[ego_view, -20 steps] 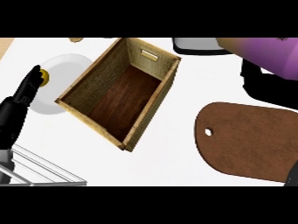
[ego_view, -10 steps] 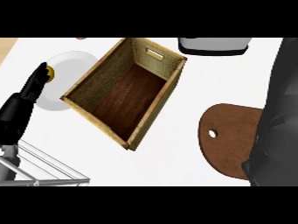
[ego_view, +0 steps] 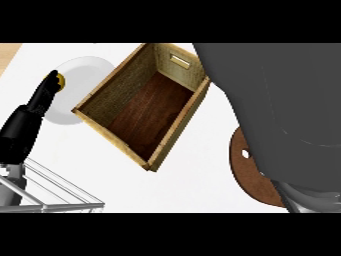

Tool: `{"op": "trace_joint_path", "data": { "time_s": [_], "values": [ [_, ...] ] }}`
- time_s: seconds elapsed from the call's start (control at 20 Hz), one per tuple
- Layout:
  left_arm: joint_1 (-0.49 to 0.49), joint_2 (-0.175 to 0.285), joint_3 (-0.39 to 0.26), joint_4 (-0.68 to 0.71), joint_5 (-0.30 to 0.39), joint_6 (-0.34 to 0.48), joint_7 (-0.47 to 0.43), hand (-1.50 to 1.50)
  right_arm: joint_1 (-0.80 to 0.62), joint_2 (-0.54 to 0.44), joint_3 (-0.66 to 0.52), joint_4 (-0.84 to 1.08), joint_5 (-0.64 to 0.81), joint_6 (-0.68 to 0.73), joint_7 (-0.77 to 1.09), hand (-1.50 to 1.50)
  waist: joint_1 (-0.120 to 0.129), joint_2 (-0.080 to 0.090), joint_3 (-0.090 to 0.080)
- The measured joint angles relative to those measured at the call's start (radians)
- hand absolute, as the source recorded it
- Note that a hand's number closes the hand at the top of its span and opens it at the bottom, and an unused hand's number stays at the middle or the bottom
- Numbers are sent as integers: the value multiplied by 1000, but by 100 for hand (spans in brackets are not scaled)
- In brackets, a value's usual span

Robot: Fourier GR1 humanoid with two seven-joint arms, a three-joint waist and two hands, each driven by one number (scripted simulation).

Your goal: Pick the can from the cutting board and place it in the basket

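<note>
Left hand (ego_view: 24,125), fingers (ego_view: 49,87) curled around a small yellow object, is at the edge of a white plate (ego_view: 84,70); to its right are a wooden basket (ego_view: 121,85), then a cutting board (ego_view: 250,175) half under a grey forearm (ego_view: 291,110).

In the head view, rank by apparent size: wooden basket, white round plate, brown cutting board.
1. Rectangular wooden basket: clearly largest.
2-3. Unsure: white round plate and brown cutting board, both partly hidden; the grey forearm covers much of the board.
</note>
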Motion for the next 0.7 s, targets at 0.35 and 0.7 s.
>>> {"op": "trace_joint_path", "data": {
  "time_s": [0.35,0.7],
  "values": [
    [-2,0,1,0,3,-6,1,0,-86,0,12,229,-76,-46,30,150,1,-1,0],
    [18,4,12,-8,5,-3,-7,0,-114,-9,74,394,-50,7,7,150,-17,-5,3]
  ]
}}
